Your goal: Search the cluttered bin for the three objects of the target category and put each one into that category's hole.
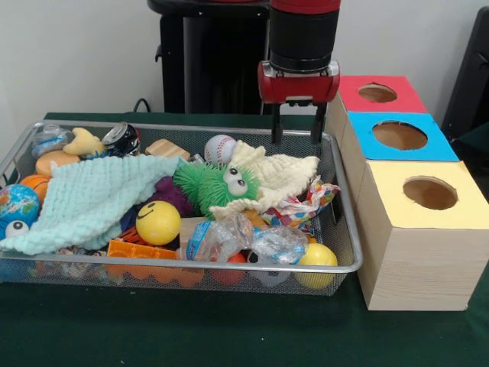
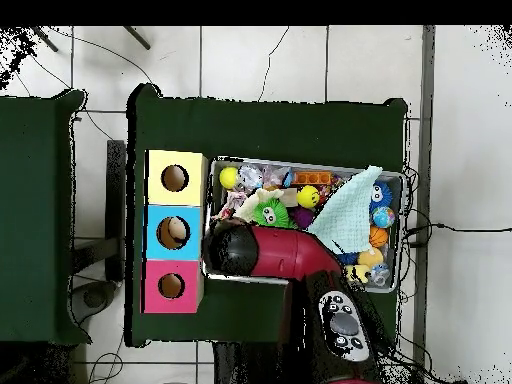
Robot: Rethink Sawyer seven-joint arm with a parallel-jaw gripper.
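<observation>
Over the bin's [image 1: 336, 200] far corner, on the side next to the boxes, we see the gripper [image 1: 297, 134] hanging with its fingers [image 1: 276, 128] spread wide and nothing between them. We judge that it hovers there to look for a pick, since it sits above the rim rather than down among the toys.

The bin rests on the green bench [image 1: 229, 329], its short end just beside a row of three boxes. We read that closeness as a way to keep each carry short. The yellow box [image 1: 416, 229] stands nearest the front camera, and its hole [image 1: 430, 193] lies open and clear.

Inside the bin, a mint cloth [image 1: 92, 200] and a cream cloth [image 1: 279, 177] drape over much of the pile, so some toys are likely hidden. A green fuzzy toy [image 1: 210, 187], a baseball [image 1: 220, 149] and a yellow smiley ball [image 1: 158, 222] lie on top. We cannot tell the target category from what shows.
</observation>
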